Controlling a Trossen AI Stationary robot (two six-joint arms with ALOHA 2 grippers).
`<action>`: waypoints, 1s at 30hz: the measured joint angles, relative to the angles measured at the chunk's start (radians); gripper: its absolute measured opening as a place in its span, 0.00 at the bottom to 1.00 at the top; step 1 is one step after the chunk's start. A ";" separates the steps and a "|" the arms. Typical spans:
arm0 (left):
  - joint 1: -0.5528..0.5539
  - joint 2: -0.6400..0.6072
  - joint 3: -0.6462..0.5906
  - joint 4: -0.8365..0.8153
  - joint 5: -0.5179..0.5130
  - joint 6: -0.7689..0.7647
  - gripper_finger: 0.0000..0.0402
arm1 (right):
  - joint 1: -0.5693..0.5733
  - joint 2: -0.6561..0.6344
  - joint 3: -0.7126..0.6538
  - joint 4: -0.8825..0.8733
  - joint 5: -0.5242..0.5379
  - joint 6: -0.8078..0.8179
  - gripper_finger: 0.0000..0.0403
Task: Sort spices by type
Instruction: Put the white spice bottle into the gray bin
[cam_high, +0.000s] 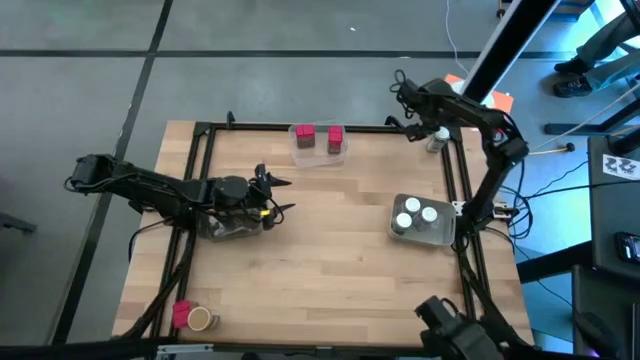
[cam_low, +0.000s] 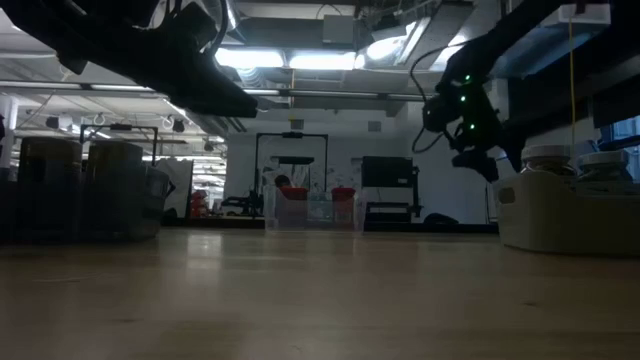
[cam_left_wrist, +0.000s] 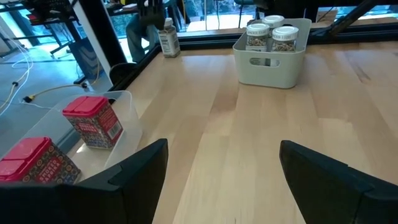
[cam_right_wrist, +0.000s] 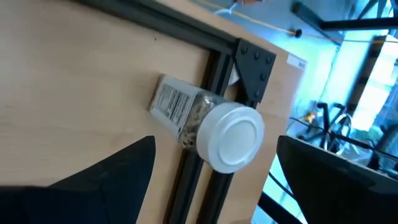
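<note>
Reaching: the right claw (cam_high: 432, 128) hangs above the far right corner of the worktop (cam_high: 330, 260), over a lone clear jar (cam_right_wrist: 208, 122) with a white cap.
Step in hand: judged from the frames, the approach to this jar, the last of its kind outside the grey bin (cam_high: 422, 222).
Right claw state: released; in the right wrist view the two dark fingers stand wide apart, one on each side of the jar, and touch nothing.
Jar place: upright at the worktop edge, against the black frame rail (cam_right_wrist: 200, 180) and just beside its corner plate.
Jar axis: the long axis is vertical, the cap points up at the camera, and the label (cam_right_wrist: 168, 101) faces the inner side of the worktop.
Next move: it seems to call for a straight descent and a close on the body under the cap; the rail is very near, so one finger has little room.
Bin: it holds three capped jars (cam_high: 411, 213), near the right edge of the worktop.
Red blocks: two red blocks (cam_high: 318, 136) stand in the clear tray (cam_high: 320, 155) at the far edge.
Left claw: the left claw (cam_high: 280, 195) waits on the left side, released and empty.
Near left corner: one red block (cam_high: 181, 315) and one tan cylinder (cam_high: 200, 319) lie just beside each other, not yet sorted.
</note>
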 joint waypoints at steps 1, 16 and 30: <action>0.000 0.000 0.000 -0.002 0.000 0.000 0.73 | -0.003 0.016 0.006 -0.008 0.000 0.003 0.83; 0.000 0.000 0.000 -0.007 0.000 -0.003 0.73 | -0.011 0.108 0.010 -0.036 0.007 -0.019 0.83; 0.001 0.000 0.000 -0.007 0.000 -0.001 0.73 | 0.040 0.096 0.011 -0.021 -0.035 -0.052 0.83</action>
